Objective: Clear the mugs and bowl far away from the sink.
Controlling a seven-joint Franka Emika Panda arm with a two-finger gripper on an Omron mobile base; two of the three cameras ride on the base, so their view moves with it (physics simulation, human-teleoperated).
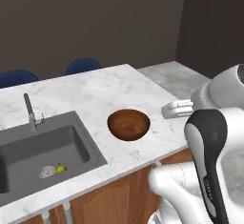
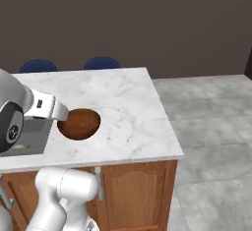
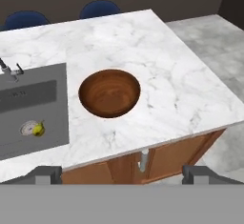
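Note:
The bowl (image 1: 128, 124) (image 2: 78, 124) (image 3: 109, 92) is a wide brown wooden one, upright and empty on the white marble counter (image 1: 100, 94), just right of the sink (image 1: 43, 147) (image 3: 28, 108). My gripper (image 3: 122, 174) hangs high above the counter's front edge, nearer me than the bowl, and looks down on it. Its two dark fingertips (image 3: 47, 173) stand far apart at the bottom corners of the hand view, open, with nothing between them. The white hand (image 1: 177, 108) (image 2: 47, 107) shows beside the bowl. The mugs are out of view.
A chrome faucet (image 1: 29, 111) (image 3: 9, 69) stands at the sink's back rim. A small pale round thing (image 1: 47, 172) and a yellow-green bit (image 1: 61, 168) lie in the basin. Two blue chairs (image 2: 101, 63) (image 2: 37, 66) stand behind the counter. Grey floor (image 2: 211, 127) lies right of it.

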